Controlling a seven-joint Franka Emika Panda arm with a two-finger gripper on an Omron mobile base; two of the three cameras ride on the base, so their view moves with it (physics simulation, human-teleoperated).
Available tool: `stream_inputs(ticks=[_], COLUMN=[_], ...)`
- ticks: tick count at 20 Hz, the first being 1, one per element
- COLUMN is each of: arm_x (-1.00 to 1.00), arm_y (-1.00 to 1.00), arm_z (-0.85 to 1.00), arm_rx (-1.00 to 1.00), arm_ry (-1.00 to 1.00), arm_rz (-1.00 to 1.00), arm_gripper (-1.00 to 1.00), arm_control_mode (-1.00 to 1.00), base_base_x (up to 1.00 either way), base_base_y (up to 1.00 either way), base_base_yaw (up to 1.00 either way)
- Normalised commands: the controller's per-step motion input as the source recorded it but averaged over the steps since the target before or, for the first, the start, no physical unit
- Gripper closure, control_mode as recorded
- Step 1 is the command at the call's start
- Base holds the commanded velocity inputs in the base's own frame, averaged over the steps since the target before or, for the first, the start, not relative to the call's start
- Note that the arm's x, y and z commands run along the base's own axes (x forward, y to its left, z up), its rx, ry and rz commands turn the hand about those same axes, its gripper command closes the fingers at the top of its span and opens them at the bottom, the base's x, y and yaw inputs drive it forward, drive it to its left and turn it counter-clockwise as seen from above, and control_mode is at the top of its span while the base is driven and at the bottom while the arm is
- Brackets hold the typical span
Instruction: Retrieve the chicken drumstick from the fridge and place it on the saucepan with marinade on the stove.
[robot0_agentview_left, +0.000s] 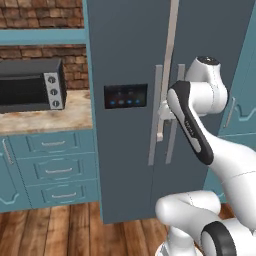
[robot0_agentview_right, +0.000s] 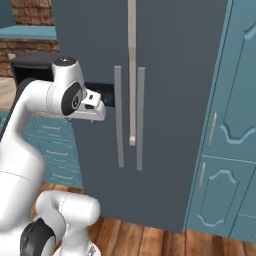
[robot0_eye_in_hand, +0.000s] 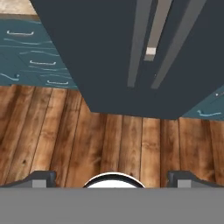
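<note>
The slate-grey fridge (robot0_agentview_left: 130, 60) (robot0_agentview_right: 170, 75) stands straight ahead with both doors shut. Two long grey handles (robot0_agentview_left: 156, 115) (robot0_agentview_right: 140, 117) flank a pale strip (robot0_agentview_right: 131, 70) that runs down the seam between the doors. A dark panel with blue lights (robot0_agentview_left: 125, 96) sits on the left door. My gripper (robot0_eye_in_hand: 111, 179) hangs open and empty in front of the handles, pointing down at the floor, its fingertips (robot0_eye_in_hand: 41, 178) wide apart. The hand (robot0_agentview_right: 94, 107) is level with the panel. The chicken drumstick is hidden, and the saucepan and stove are out of view.
A black-and-grey toaster oven (robot0_agentview_left: 30, 85) sits on a beige counter (robot0_agentview_left: 75, 115) left of the fridge, above teal drawers (robot0_agentview_left: 55, 165). Tall teal cabinets (robot0_agentview_right: 225, 150) stand to the right. A wooden floor (robot0_eye_in_hand: 109, 140) lies below, and my arm's forearm (robot0_agentview_left: 192, 125) crosses the right door.
</note>
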Motion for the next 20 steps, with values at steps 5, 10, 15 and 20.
stream_inputs(ticks=[5, 10, 15, 20], arm_x=[0.00, 0.00, 0.00, 0.00], arm_y=[0.00, 0.00, 0.00, 0.00], arm_z=[0.00, 0.00, 0.00, 0.00], arm_rx=[0.00, 0.00, 0.00, 0.00], arm_ry=[0.00, 0.00, 0.00, 0.00], arm_rz=[0.00, 0.00, 0.00, 0.00], arm_gripper=[-1.00, -1.00, -1.00, -1.00], arm_control_mode=[1.00, 1.00, 1.00, 1.00], base_base_x=[-0.01, 0.00, 0.00, 0.00], base_base_y=[-0.52, -0.50, -0.04, 0.00], base_base_yaw=[0.07, 0.01, 0.00, 0.00])
